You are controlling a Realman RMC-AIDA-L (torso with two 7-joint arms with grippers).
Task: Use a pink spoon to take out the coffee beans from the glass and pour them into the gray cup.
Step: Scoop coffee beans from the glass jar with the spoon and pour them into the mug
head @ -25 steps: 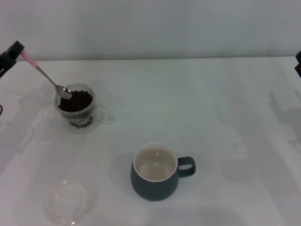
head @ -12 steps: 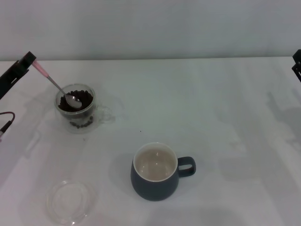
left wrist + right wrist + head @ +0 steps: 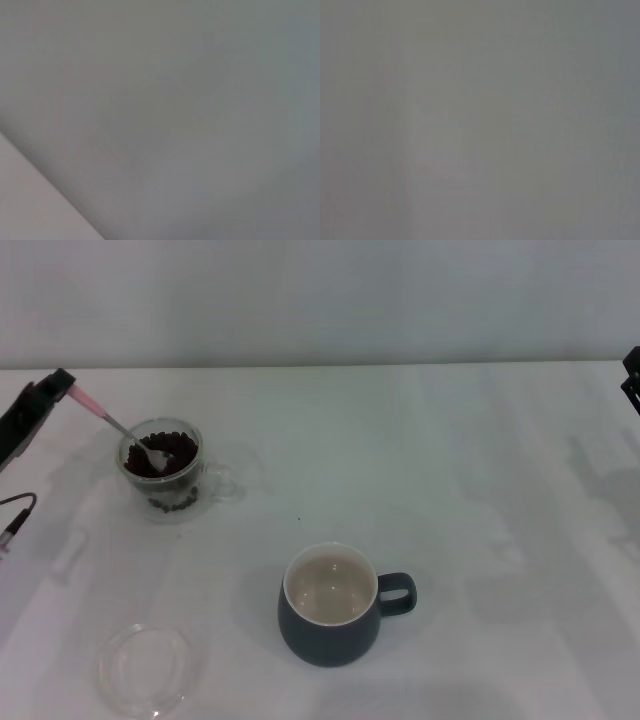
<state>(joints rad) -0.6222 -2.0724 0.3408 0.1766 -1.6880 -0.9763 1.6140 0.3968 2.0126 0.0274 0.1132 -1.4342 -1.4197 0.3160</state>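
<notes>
In the head view my left gripper (image 3: pixel 58 386) at the far left is shut on the pale-pink handle of the pink spoon (image 3: pixel 110 420). The spoon slants down to the right and its silver bowl is dug into the coffee beans (image 3: pixel 160 455) in the clear glass (image 3: pixel 165 480). The gray cup (image 3: pixel 332 605) stands near the front centre, handle to the right, its cream inside bare. My right gripper (image 3: pixel 633 375) shows only as a dark edge at the far right. Both wrist views show only blank grey.
A flat shallow clear glass dish (image 3: pixel 148 668) lies at the front left. A cable (image 3: pixel 14 512) hangs at the left edge. The white table (image 3: pixel 450 490) runs back to a pale wall.
My left gripper has moved in from the left edge and lowered. The spoon's bowl went from the glass's rim down into the beans. The right arm has stayed put.
</notes>
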